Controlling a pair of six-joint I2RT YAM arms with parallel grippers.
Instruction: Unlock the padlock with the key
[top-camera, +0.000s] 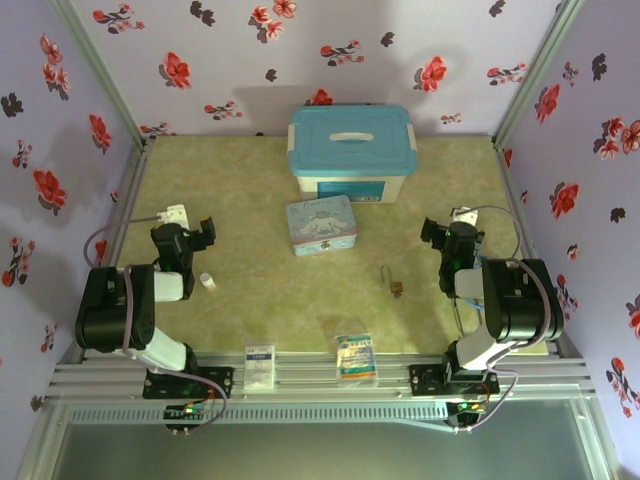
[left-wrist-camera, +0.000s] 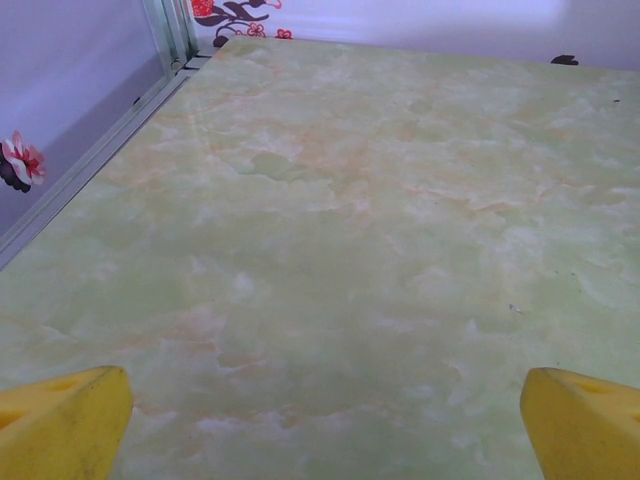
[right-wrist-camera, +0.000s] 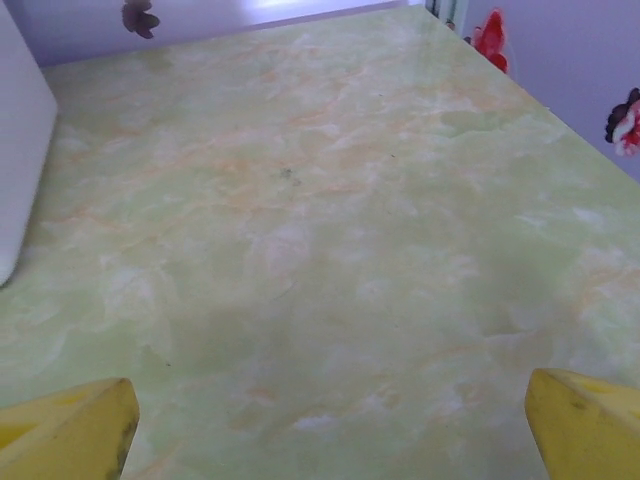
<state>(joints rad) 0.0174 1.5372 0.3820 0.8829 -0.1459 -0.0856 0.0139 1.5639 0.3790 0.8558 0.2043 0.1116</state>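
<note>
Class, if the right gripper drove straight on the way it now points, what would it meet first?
Probably the bare tabletop: the right gripper tilts down at it, fingers apart. The storage box lies left of that line, though depth is unclear.

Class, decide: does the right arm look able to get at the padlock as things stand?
Probably yes. The padlock lies on the bare table close beside the right hand, which is open, with nothing standing between them.
</note>
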